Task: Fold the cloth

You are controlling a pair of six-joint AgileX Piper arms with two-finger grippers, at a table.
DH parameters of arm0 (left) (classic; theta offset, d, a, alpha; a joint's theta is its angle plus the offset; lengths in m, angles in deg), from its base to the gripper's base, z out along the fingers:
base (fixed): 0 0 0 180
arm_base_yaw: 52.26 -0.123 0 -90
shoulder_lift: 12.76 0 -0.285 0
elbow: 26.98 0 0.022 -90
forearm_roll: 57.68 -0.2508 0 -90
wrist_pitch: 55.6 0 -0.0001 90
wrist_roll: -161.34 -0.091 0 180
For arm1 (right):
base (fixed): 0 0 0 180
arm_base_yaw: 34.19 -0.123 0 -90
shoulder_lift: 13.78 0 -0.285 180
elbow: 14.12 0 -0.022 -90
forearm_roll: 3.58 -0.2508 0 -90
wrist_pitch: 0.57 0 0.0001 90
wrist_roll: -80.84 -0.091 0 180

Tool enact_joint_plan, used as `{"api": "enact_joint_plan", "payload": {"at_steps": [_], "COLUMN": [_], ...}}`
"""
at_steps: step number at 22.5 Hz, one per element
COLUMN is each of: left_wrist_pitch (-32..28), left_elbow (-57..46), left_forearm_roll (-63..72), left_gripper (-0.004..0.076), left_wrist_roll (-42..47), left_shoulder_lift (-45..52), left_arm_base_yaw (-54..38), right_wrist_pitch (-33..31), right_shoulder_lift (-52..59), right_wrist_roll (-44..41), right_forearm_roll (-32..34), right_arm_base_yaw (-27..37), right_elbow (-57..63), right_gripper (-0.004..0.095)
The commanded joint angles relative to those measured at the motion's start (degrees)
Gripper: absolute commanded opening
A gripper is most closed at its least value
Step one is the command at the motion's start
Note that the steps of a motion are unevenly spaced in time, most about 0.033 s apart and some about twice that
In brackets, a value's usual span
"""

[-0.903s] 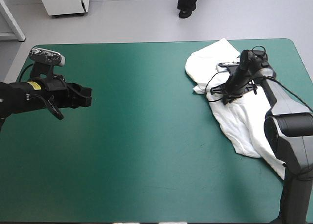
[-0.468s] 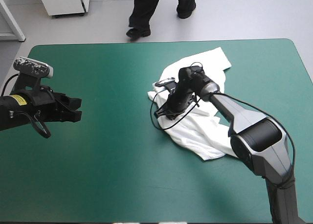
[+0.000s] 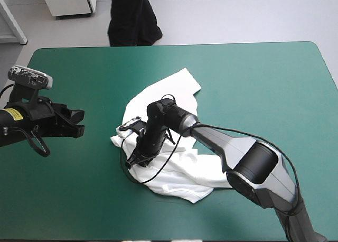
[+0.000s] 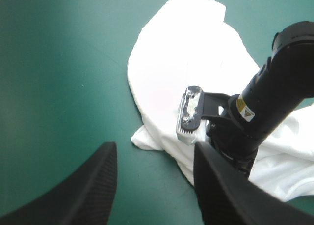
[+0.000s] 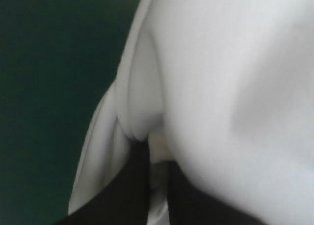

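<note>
High view: we look from above, behind robot, forward and down over whole table (image 3: 264,73). Left wrist: we face T-shirt (image 4: 181,63) from short way off. Right wrist: we sit pressed against it. T-shirt shared by all three.

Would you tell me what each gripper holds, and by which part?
The right gripper pinches a fold of the T-shirt at its edge nearest the left gripper, which holds nothing.
</note>
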Motion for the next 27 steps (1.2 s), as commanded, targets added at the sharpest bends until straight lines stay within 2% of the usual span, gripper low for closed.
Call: {"api": "enact_joint_plan", "payload": {"at_steps": [1,3,4,5,6,8,11,14,16,17,19,22,27], "left_wrist_pitch": [-2.08,-1.97,-1.78,-1.45,-1.33,-1.20,-0.93,1.67,1.67,1.67,1.67,1.67,1.67], "left_elbow": [1.77,1.77,1.77,1.77,1.77,1.77,1.77,1.34,0.95,0.95,0.95,-0.74,-6.53], "left_forearm_roll": [1.81,1.85,1.95,1.95,1.95,1.95,3.63,2.51,-2.54,-4.96,-7.37,-8.19,-9.01], "left_gripper": [0.0356,0.0356,0.0356,0.0356,0.0356,0.0356,0.0356,0.0356,0.0356,0.0356,0.0356,0.0356,0.0356], "left_wrist_roll": [0.58,0.58,0.58,0.58,0.58,0.58,0.64,2.72,3.41,3.55,5.65,5.30,5.30], "left_shoulder_lift": [0.67,0.67,0.67,0.67,0.67,0.67,1.45,2.47,2.92,2.64,1.58,0.57,-2.87], "left_arm_base_yaw": [0.11,0.11,0.11,0.11,0.11,0.11,0.11,0.11,0.11,0.11,0.11,0.11,0.11], "right_wrist_pitch": [-1.60,-1.60,-1.71,-1.71,-1.71,-1.71,-1.71,-1.71,-1.71,-1.71,-1.71,-1.71,-1.71], "right_shoulder_lift": [1.51,1.51,2.03,2.42,3.67,6.29,12.88,20.66,27.41,32.00,36.97,43.57,52.92], "right_wrist_roll": [0.76,0.10,-0.62,-0.93,-3.13,-4.35,-4.65,-4.97,-5.29,-5.95,-7.49,-9.68,-9.81], "right_forearm_roll": [-1.71,-1.94,-2.27,-2.27,-1.86,-0.04,5.28,9.10,17.27,23.62,29.75,33.79,33.92], "right_arm_base_yaw": [-1.35,-0.43,0.60,1.05,2.41,4.09,6.70,9.78,10.56,10.98,11.72,13.58,17.87], "right_elbow": [-2.46,-3.76,-4.02,-4.02,-4.02,-4.02,-4.02,-3.46,-0.25,3.63,9.27,17.80,29.17], "right_gripper": [-0.0009,0.0037,0.0180,0.0260,0.0489,0.0690,0.0623,0.0618,0.0617,0.0617,0.0616,0.0615,0.0615]}}
